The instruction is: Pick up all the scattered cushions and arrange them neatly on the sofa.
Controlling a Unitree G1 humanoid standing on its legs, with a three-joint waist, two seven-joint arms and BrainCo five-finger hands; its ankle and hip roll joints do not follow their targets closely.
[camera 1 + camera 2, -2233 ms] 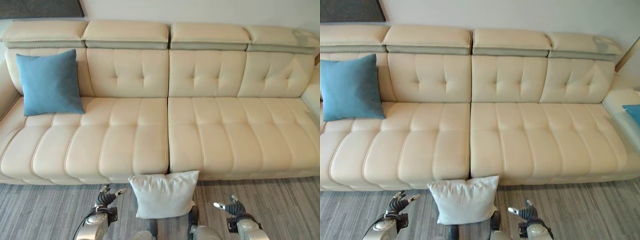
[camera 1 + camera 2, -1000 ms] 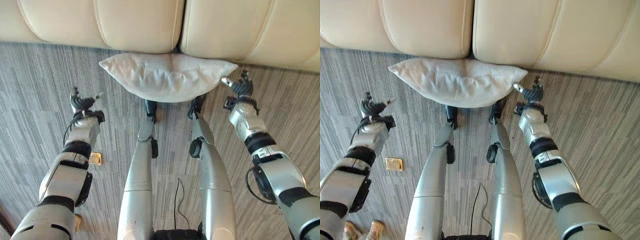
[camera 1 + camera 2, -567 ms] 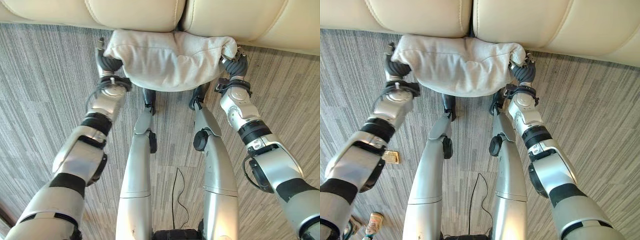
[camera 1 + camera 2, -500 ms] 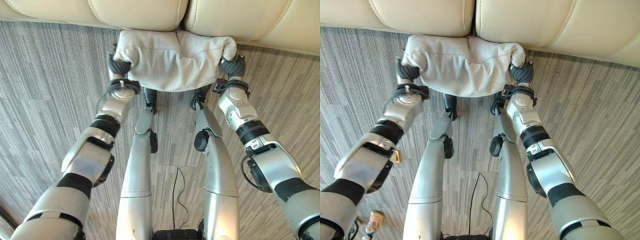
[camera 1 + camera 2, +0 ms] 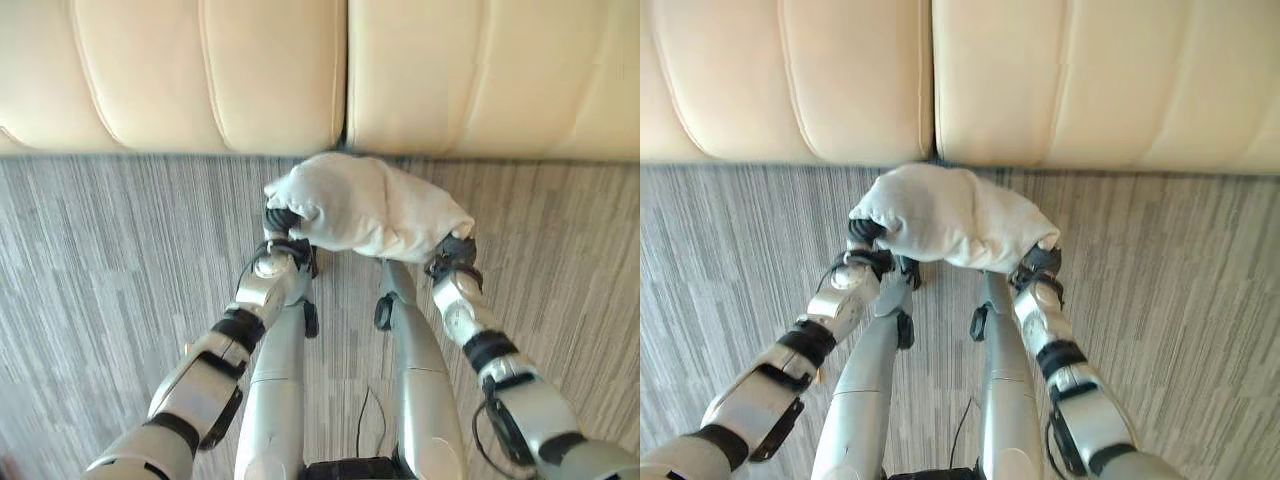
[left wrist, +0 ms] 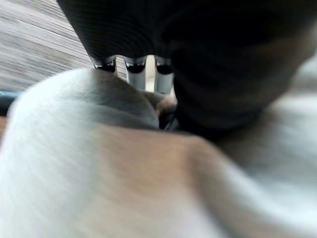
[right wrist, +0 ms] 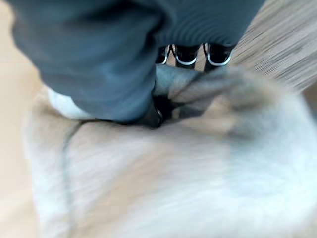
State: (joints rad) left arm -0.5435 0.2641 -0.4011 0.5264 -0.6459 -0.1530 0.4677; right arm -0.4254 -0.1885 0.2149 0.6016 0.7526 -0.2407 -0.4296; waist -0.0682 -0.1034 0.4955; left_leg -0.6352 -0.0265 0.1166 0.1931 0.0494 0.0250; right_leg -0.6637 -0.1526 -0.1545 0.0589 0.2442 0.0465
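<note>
Here the white cushion is bunched between your 2 hands, just in front of the sofa and over the grey striped floor; whether it has cleared the floor cannot be told. Your left hand sits at 1 end of the cushion and your right hand at the other, each with its dark ribbed cover toward you and the fabric draping over it. In the left wrist view the fingers reach past the cover and sink into the cloth; in the right wrist view the fingers do the same, with a fold gathered beside the thumb, so both hands read as curled onto the cushion. Gripping opposite ends squeezes the soft filling into a hump between the hands, which likely keeps it from sagging out of either grasp. The sofa seat lies just beyond both hands, so the next step probably calls for lifting the cushion forward onto it.
</note>
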